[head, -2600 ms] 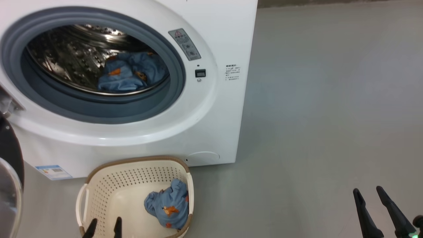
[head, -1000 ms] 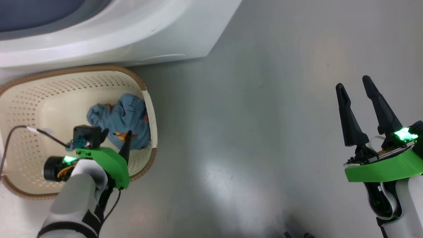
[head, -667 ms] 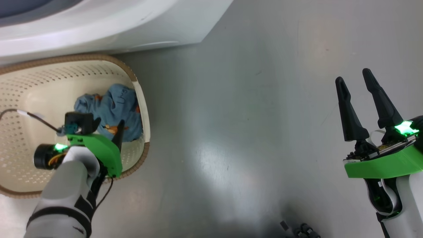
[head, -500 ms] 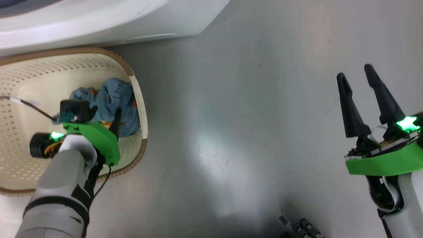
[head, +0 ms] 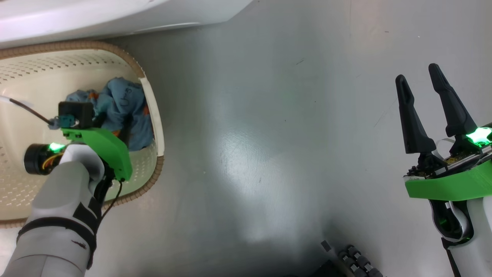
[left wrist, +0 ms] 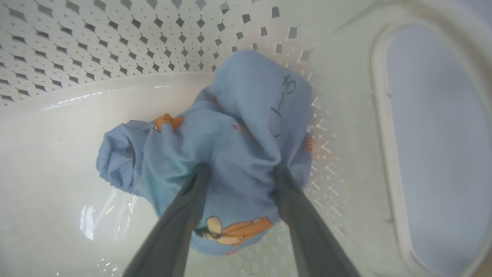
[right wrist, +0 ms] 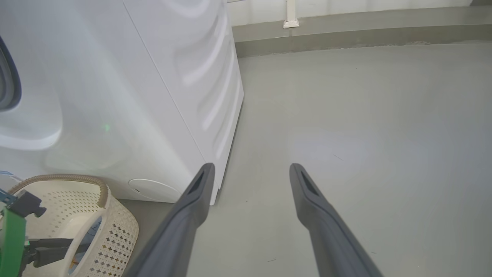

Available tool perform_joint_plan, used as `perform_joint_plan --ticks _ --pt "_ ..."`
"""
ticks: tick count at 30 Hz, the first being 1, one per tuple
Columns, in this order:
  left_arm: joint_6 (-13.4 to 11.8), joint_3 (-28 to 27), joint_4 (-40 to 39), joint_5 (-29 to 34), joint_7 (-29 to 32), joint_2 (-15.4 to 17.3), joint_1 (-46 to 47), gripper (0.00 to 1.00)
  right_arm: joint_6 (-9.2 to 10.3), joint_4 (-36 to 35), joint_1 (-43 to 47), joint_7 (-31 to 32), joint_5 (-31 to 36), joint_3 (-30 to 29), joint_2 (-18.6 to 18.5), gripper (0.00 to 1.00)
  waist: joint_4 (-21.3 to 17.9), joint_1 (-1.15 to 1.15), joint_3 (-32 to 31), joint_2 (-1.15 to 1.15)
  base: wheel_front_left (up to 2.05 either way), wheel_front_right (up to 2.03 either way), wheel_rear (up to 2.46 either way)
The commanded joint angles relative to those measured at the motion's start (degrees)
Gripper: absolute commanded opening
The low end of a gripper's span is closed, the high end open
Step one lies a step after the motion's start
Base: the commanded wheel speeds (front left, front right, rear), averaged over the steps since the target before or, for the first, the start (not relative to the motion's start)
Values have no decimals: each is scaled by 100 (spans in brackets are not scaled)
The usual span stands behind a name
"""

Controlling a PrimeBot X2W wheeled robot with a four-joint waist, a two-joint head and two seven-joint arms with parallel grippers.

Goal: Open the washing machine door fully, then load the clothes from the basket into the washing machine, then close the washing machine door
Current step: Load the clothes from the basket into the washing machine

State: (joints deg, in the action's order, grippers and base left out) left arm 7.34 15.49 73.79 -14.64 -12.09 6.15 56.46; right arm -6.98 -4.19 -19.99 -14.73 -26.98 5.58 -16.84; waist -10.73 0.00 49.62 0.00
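Observation:
One of the clothes [head: 119,104], light blue with orange cartoon prints, lies crumpled against the right wall of the cream basket [head: 153,111]. My left gripper [head: 113,125] reaches down into the basket. In the left wrist view the left gripper [left wrist: 241,169] is open, its fingertips [left wrist: 201,173] pressed into the garment [left wrist: 246,127] with a bunch of cloth between them. The right gripper [head: 417,73] hovers open and empty over the floor at the right. The washing machine [head: 115,15] stands behind the basket. Its door is out of view.
The right wrist view shows the right gripper [right wrist: 251,167] over bare grey floor [right wrist: 365,134], beside the machine's white side [right wrist: 173,96] and the basket [right wrist: 111,227]. A wall skirting [right wrist: 346,34] runs along the back. Dark parts of my base [head: 351,263] show at the bottom edge.
The head camera has tilted, sliding the basket up and left in view. My left gripper has sunk lower onto the garment, and its fingers have drawn slightly closer together. The right gripper has also moved lower.

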Motion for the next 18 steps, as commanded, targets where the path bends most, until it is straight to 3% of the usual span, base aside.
perform_joint_plan --ticks 1,2,10,18 --pt "14 -52 -10 -43 -3 177 -106 12 -51 -133 141 -27 -10 113 -109 100 -1 0 -9 0 0 0 0" --pt "14 -33 -8 -83 -3 187 -100 0 -51 -129 142 -27 -9 111 -113 100 0 0 -20 0 0 0 0" --pt "14 82 4 -403 -64 118 -164 0 -51 -86 169 -27 32 74 -119 100 152 0 -305 0 0 0 0" --pt "14 -166 6 -864 -257 126 -468 0 -51 18 302 -27 55 42 -106 100 413 0 -963 0 0 0 0"
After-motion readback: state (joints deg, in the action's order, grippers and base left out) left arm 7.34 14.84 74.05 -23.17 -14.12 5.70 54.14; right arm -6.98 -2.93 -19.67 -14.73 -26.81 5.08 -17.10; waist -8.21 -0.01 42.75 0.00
